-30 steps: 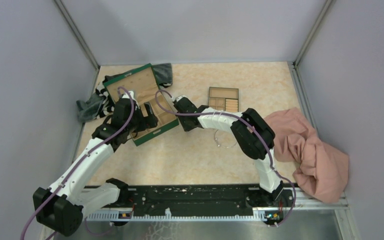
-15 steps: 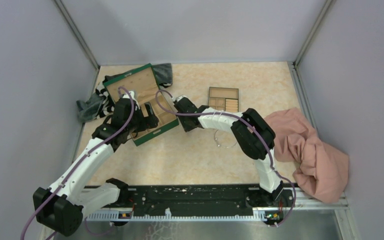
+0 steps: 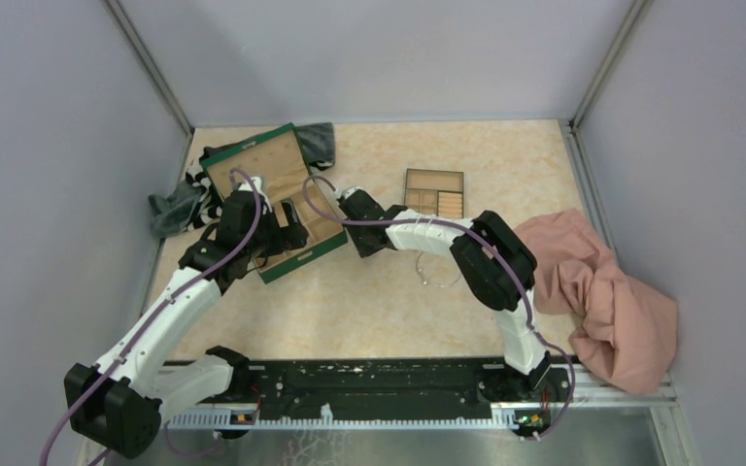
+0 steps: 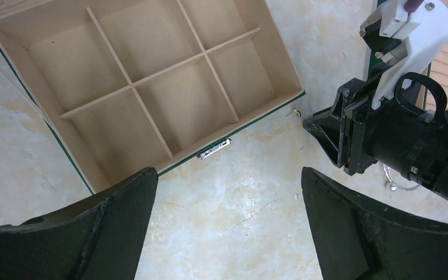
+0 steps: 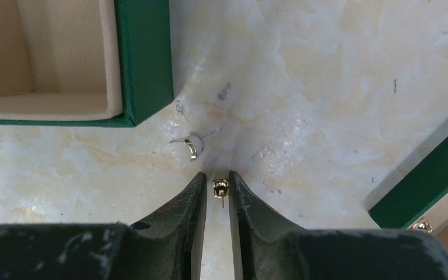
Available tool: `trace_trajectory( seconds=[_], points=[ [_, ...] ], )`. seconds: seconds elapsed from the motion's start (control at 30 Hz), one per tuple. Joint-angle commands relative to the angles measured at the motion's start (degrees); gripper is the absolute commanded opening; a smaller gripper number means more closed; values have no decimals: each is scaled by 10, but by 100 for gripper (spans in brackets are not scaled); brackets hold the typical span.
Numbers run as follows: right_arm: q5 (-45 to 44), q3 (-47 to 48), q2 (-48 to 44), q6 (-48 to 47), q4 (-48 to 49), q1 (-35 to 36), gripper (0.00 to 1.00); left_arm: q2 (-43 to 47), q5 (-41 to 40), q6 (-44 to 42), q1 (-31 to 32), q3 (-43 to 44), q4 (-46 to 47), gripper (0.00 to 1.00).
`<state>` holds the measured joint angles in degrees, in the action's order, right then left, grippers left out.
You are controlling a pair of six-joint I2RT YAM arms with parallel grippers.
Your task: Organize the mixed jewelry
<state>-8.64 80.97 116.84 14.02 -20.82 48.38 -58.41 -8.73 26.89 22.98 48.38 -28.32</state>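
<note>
My right gripper (image 5: 220,182) is closing on a tiny gold stud earring (image 5: 220,188), which is between its fingertips but not yet gripped. A second small gold earring (image 5: 191,146) lies on the table just beyond, near a corner of the green box (image 5: 146,58). In the top view the right gripper (image 3: 345,199) is beside the green box (image 3: 270,165). My left gripper (image 4: 228,175) is wide open and empty over the open green box near its front edge (image 4: 151,87). A gold speck (image 4: 296,114) lies by the box corner. The silvery wire hoop (image 3: 437,277) lies under the right arm.
A tan wooden compartment tray (image 3: 434,191) sits at the back middle. A pink cloth (image 3: 602,291) is heaped at the right. Dark cloths (image 3: 177,206) lie behind and left of the green box. The box's metal latch (image 4: 213,149) faces my left gripper.
</note>
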Motion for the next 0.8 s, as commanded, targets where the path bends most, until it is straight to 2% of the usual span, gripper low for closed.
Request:
trace_trajectory(
  seconds=[0.0, 0.5, 0.77],
  points=[
    [10, -29, -18, 0, -45, 6, 20, 0, 3, -8, 0, 4, 10, 99],
    [0, -17, 5, 7, -33, 5, 16, 4, 5, -6, 0, 4, 10, 99],
    [-6, -20, -8, 11, -29, 5, 1, 1, 8, -5, 0, 2, 12, 99]
  ],
)
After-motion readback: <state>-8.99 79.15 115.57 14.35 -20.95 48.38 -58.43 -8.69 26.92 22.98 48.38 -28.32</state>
